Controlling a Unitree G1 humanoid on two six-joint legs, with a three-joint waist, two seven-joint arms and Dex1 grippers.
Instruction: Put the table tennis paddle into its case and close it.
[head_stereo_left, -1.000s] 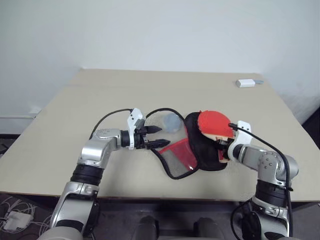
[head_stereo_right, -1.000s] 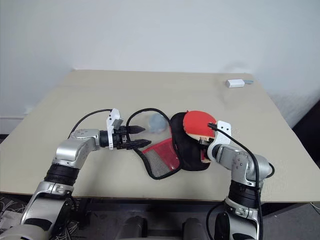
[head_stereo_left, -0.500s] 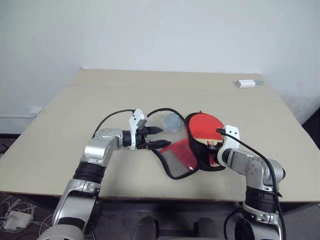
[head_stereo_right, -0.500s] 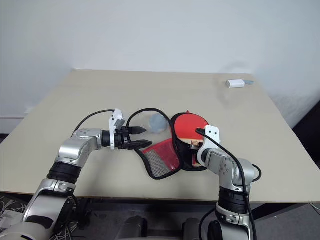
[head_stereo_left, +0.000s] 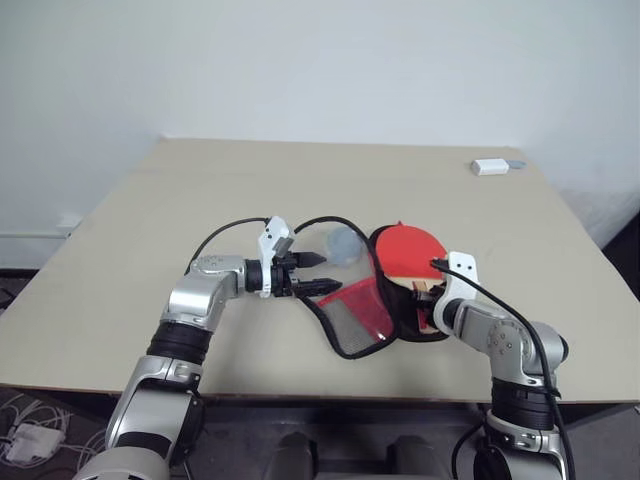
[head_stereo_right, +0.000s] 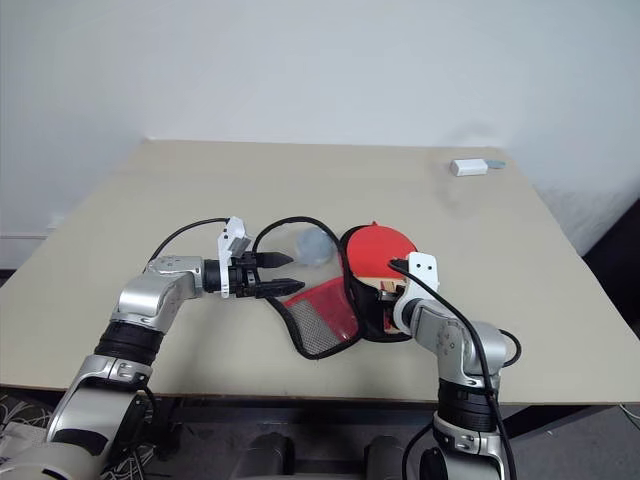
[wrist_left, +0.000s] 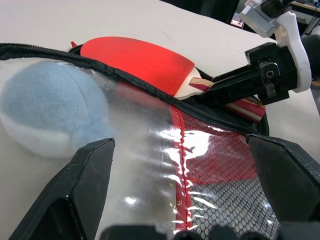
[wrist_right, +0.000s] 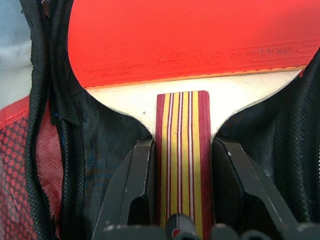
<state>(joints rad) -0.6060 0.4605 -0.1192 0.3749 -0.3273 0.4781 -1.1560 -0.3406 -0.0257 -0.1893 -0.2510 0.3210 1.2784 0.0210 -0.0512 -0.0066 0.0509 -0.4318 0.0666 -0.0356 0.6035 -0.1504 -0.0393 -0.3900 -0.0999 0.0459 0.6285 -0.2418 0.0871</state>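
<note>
Lying open: case (head_stereo_left: 372, 310) | inside: table tennis paddle (head_stereo_left: 410, 250), face up

The right gripper (wrist_right: 180, 200) covers the sides of the table tennis paddle (wrist_right: 190, 37) handle; the paddle face is cut off. The small white object (head_stereo_left: 491, 167) on the counter (head_stereo_left: 150, 250) is too small to identify.

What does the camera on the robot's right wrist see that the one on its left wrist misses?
Right wrist view alone: the striped handle clamped between the right end effector's fingers, and printed lettering on the rubber. Left wrist view alone: a pale blue ball behind the flap's clear panel, the red mesh, and the open left end effector. Both show the table tennis paddle lying in the case with its black zip rim.
</note>
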